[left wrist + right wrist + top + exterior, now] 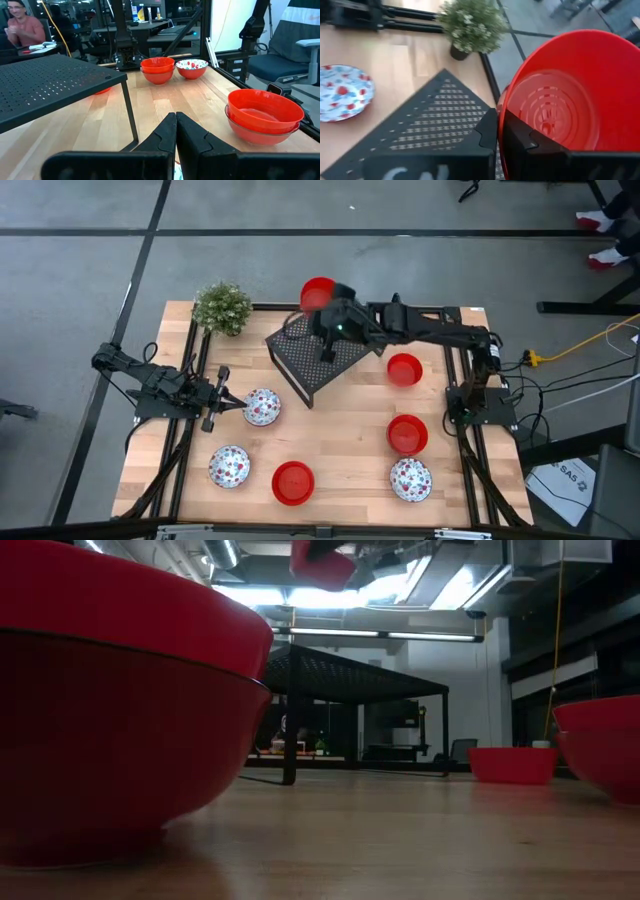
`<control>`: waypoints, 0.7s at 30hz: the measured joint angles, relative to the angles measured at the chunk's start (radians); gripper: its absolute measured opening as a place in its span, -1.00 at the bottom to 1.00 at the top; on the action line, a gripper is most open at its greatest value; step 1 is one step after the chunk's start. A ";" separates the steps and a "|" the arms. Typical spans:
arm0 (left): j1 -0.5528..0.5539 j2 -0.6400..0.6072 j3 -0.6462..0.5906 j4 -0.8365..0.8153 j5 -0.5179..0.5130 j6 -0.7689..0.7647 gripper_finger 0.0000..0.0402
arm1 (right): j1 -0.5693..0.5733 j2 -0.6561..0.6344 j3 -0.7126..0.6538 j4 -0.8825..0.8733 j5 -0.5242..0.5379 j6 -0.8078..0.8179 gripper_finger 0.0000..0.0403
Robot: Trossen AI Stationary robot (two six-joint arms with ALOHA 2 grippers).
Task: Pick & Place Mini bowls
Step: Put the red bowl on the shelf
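The right gripper [500, 137] pinches a red mini bowl's [317, 293] rim, top centre, above the black mesh rack [322, 358]; next, lowering it. The left gripper [222, 402] is pressed together.

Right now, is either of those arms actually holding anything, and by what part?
Yes. The right gripper pinches a plain red bowl by its rim, above the black mesh rack. The left gripper holds nothing.

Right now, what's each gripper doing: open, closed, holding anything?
Left gripper: closed, empty, well above the table.
Right gripper: closed on the rim of a red bowl, held above the black mesh rack.
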 joint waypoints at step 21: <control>0.000 0.000 0.000 0.000 0.000 0.000 -0.98 | -0.213 -0.001 -0.163 -0.134 -0.105 0.300 -0.90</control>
